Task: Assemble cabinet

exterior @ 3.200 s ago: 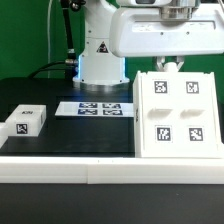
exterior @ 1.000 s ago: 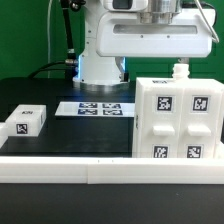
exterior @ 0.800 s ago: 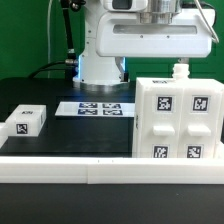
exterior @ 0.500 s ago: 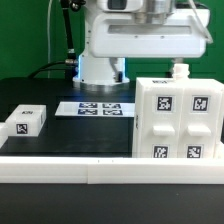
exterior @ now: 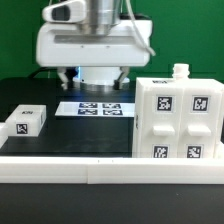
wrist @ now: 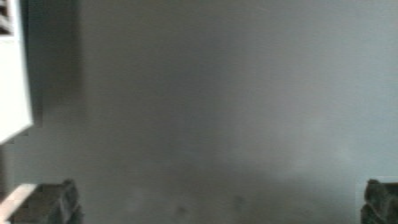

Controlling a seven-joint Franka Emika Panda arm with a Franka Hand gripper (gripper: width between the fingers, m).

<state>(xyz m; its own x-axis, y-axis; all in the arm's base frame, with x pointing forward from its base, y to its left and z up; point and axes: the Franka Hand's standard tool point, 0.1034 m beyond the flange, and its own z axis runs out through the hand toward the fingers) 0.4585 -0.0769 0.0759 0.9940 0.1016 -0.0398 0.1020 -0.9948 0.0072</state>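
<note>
Hovering above the bare dark table top, the two-finger gripper hangs spread wide and empty, apart from the large white tagged plastic cabinet.

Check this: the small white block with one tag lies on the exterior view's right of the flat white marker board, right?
Not quite: the exterior view shows the small white block with one tag on that view's left of the flat white marker board.
</note>
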